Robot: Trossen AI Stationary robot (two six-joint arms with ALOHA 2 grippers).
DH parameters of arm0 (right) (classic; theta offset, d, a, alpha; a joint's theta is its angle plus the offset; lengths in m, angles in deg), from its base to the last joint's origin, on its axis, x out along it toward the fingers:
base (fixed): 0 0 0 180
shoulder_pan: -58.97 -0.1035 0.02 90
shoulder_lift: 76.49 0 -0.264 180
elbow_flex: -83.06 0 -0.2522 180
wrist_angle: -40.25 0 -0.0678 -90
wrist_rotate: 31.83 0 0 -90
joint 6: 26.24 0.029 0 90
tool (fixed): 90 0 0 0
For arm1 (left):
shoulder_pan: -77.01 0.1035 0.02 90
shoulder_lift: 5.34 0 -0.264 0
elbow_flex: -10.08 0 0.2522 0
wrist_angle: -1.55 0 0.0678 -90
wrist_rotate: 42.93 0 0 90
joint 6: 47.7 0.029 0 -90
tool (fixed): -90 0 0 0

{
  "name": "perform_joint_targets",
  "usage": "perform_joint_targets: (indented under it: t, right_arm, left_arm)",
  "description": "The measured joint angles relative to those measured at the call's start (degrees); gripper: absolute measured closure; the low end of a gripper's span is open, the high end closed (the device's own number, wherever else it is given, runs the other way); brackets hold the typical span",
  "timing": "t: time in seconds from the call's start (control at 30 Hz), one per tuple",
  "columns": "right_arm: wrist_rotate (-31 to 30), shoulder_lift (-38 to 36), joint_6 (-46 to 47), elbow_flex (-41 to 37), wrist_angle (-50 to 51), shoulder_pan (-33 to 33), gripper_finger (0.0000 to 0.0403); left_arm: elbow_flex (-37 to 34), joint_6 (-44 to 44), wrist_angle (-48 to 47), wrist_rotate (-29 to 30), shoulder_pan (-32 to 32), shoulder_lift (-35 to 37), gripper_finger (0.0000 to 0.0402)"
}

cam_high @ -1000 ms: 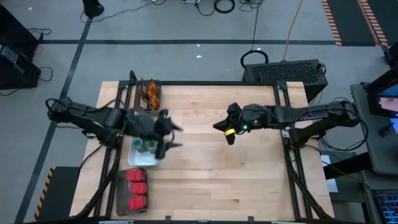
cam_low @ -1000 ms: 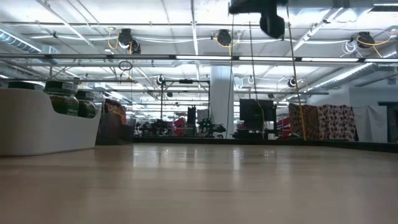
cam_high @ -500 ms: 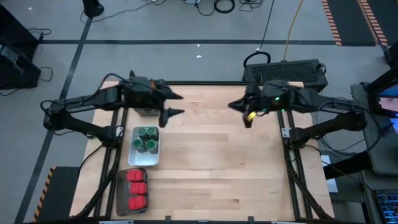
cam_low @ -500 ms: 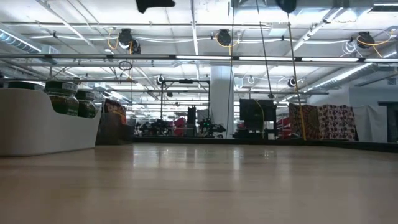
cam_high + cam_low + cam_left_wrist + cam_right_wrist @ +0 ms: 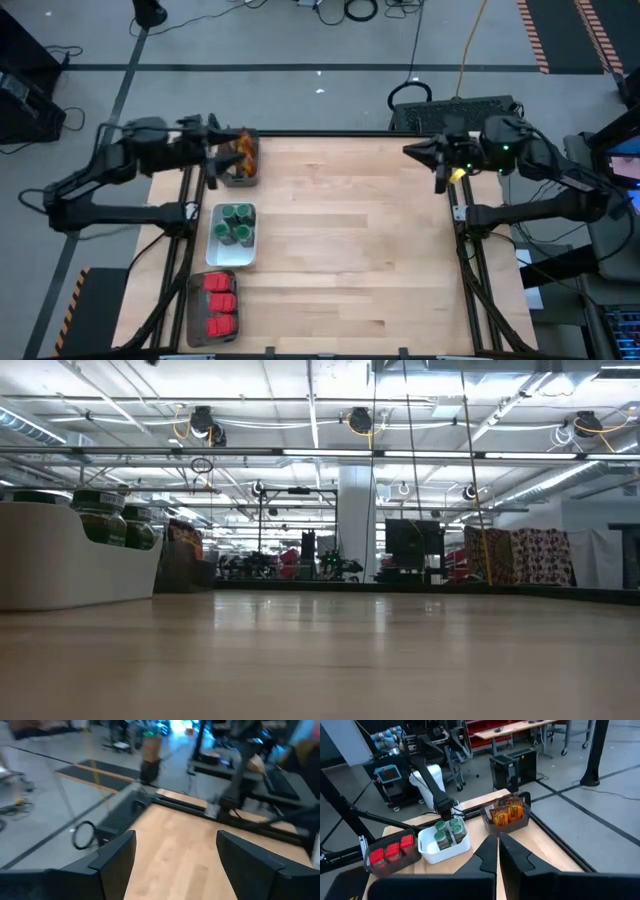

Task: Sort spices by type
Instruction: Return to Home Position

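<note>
- Jaws: left gripper [image 5: 176, 836] spread wide, nothing between; right gripper [image 5: 498, 844] pinched nearly together, also empty.
- Both arms are raised at the far corners of the table [image 5: 350, 240], left one by the sachet end, right one at the opposite edge.
- Along the table's left edge: sachets [image 5: 241, 155] in far dark tray [image 5: 240, 184], green-lid jars [image 5: 236, 222] in white tray [image 5: 228, 256], red-lid containers [image 5: 220, 298] in near dark tray [image 5: 194, 308].
- Sorting looks finished.
- Handling guess: jars rigid, smooth, likely heaviest, grip across the lid; red-lid containers stiff, squeeze flat sides; sachets light, floppy, pinch top edge.
</note>
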Motion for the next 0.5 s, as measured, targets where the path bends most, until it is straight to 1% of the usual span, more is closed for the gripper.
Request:
perform_joint_targets:
  t: [0.1,0.2,0.37,0.5]
  right_arm:
    - [-0.4,-3.0,-0.1,-4.0,-2.9,0.0,0.0403]
    - [-0.4,-6.3,0.5,-10.2,-7.6,0.5,0.0403]
    - [0.0,-11.6,4.6,-22.3,-17.0,1.5,0.0403]
    - [0.1,-15.1,8.3,-30.7,-21.8,2.0,0.0403]
  left_arm:
    - [-3.5,-2.1,0.3,3.5,0.0,5.3,0.0123]
    - [-7.7,-4.2,1.5,5.5,0.0,10.5,0.0123]
    - [-15.7,-8.6,4.7,7.3,0.0,18.3,0.0123]
    - [-22.1,-12.1,6.0,7.4,-0.1,23.3,0.0123]
